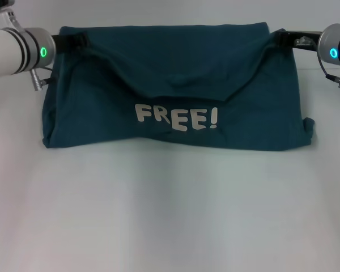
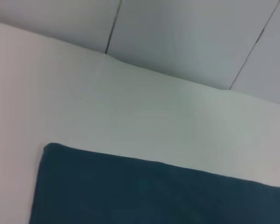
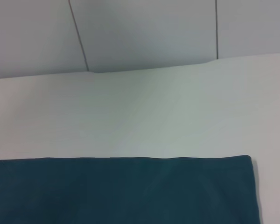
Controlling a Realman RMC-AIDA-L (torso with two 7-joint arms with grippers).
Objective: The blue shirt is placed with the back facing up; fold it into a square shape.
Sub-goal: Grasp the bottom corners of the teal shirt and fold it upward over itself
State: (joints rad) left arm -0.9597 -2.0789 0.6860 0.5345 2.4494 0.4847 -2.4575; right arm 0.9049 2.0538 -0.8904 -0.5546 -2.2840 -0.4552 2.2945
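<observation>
The blue shirt (image 1: 175,90) lies across the far half of the white table, folded over, with the white "FREE!" lettering (image 1: 177,117) facing up near its front edge. My left gripper (image 1: 73,40) is at the shirt's far left corner and my right gripper (image 1: 283,38) is at its far right corner. Each is shut on the fabric, and creases run from both corners down to a sag in the middle. A flat straight edge of the shirt shows in the left wrist view (image 2: 154,196) and in the right wrist view (image 3: 121,191).
The white table (image 1: 170,209) stretches wide in front of the shirt. A small tip of fabric (image 1: 310,123) sticks out at the shirt's right front corner. A grey panelled wall (image 3: 144,32) stands just behind the table's far edge.
</observation>
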